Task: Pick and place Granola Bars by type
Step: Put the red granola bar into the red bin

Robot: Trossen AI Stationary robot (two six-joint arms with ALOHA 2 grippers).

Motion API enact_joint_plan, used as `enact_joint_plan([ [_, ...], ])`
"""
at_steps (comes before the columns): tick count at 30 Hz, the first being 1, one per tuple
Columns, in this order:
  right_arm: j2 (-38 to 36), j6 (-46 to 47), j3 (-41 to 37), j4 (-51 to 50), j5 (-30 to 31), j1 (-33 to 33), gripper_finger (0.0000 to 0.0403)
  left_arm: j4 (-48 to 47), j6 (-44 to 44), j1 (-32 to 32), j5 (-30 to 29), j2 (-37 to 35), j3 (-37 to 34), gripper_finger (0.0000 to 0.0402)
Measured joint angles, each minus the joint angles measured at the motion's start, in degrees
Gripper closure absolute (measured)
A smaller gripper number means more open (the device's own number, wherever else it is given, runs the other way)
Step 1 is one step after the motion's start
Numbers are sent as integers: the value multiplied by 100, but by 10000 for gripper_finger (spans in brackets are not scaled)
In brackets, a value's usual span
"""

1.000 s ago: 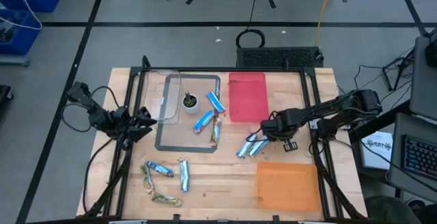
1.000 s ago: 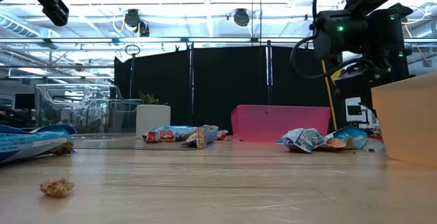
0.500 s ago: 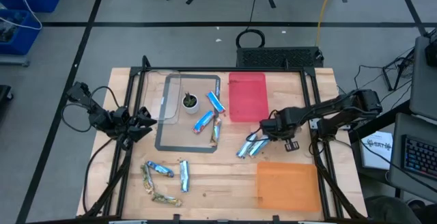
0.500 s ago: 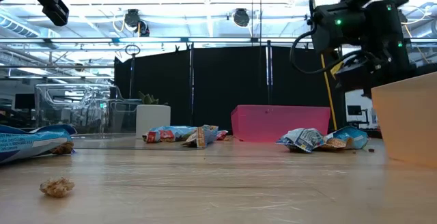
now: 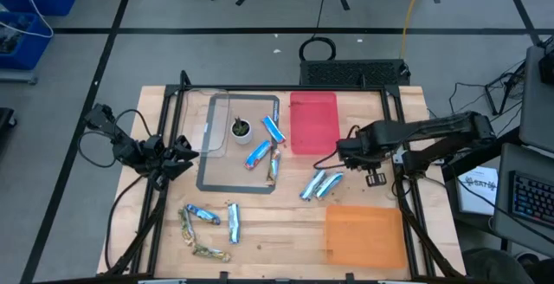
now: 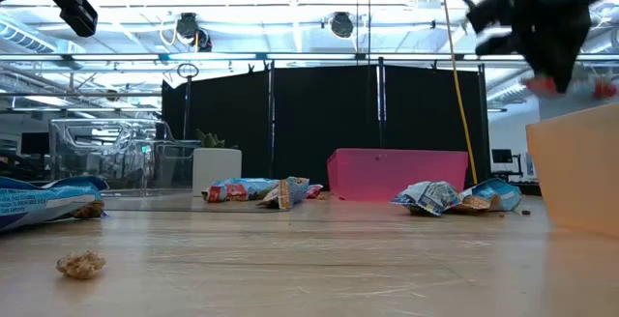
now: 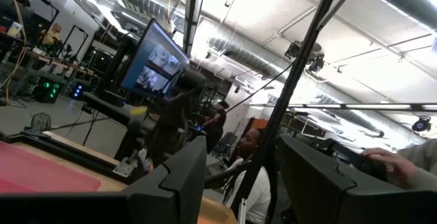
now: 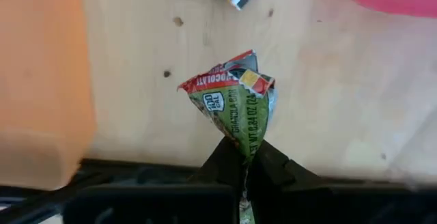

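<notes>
My right gripper (image 5: 344, 152) hangs above the table between the pink tray and the orange bin, shut on a green-and-red wrapped granola bar (image 8: 235, 104). Two blue bars (image 5: 318, 183) lie on the wood just near-left of it. More blue bars (image 5: 260, 152) lie on the grey mat. Blue bars (image 5: 201, 214) and brownish ones (image 5: 185, 223) lie near the table's near-left corner. My left gripper (image 5: 186, 152) waits, open (image 7: 239, 183), raised above the table's left edge. My right gripper pinches the green-and-red bar around its middle between its two fingers. The bar sticks out past the fingertips, lifted clear of the table, and one end (image 8: 225, 77) flares wide.
A pink tray (image 5: 313, 121) lies at the far middle and an orange bin (image 5: 363, 235) at the near right. A clear container (image 5: 197, 119) and a small potted plant (image 5: 241, 128) stand at the far left by the grey mat (image 5: 208, 180). A crumb (image 6: 81, 264) lies on the wood.
My right gripper has risen from beside the two blue bars, carrying the green-and-red bar up off the wood. The two blue bars have stayed where they were.
</notes>
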Motion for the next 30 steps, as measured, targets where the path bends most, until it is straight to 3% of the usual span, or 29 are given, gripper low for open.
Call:
enact_joint_plan([
  [3, -3, 270, 608, -533, -3, 0, 402, -2, 0, 0, 0, 0, 0, 217],
  [15, -45, 904, 2499, -528, -142, 2, 403, -1, 0, 0, 0, 0, 0, 217],
  [23, -45, 1064, 3201, -527, -114, 2, 403, -1, 0, -1, 0, 0, 0, 217],
  [30, 103, 256, 3237, 147, 139, -560, 403, -2, 0, 0, 0, 0, 0, 217],
])
